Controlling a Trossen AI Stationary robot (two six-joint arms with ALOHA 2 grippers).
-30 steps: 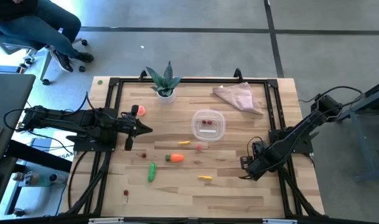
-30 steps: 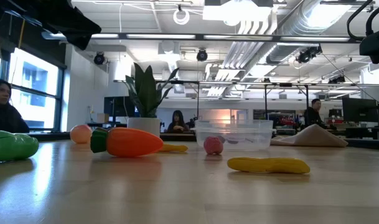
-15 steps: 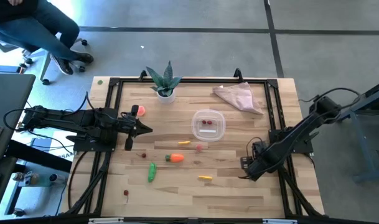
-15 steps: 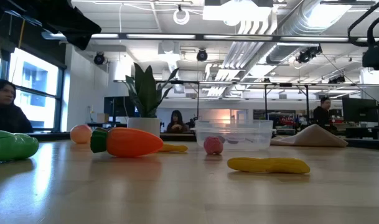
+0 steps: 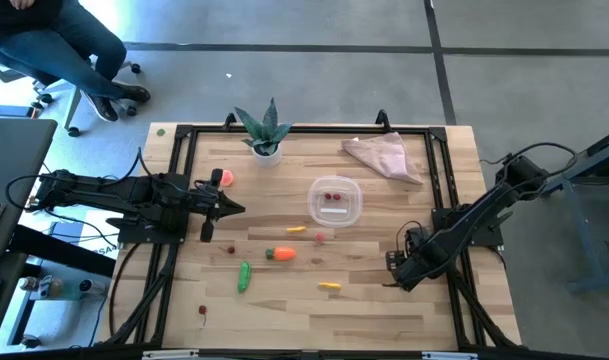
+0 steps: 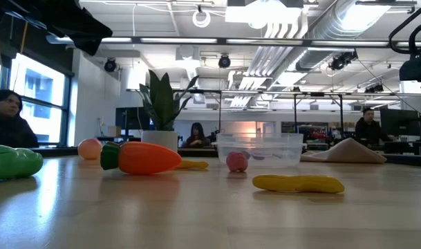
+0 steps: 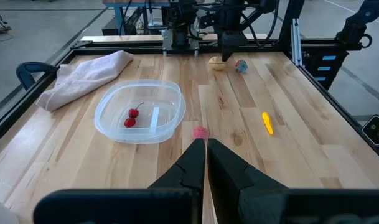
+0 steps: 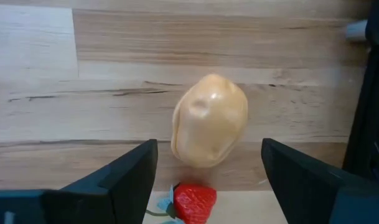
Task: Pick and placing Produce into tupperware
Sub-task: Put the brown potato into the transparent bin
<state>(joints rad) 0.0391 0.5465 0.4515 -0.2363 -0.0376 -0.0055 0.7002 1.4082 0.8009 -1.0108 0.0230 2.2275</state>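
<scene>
The clear tupperware stands right of the table's middle with two red berries in it. Produce lies loose on the wood near it: an orange carrot, a green cucumber, a yellow piece, a peach. My right gripper points down at the table's right edge, open, one finger on either side of a beige potato lying on the wood, clear of it. A red strawberry lies beside the potato. My left gripper waits shut at the left.
A spiky plant in a white pot stands at the far edge and a pinkish cloth lies at the far right. A black frame runs round the table, close to my right gripper. A small yellow piece and a pink piece lie just in front of the tupperware.
</scene>
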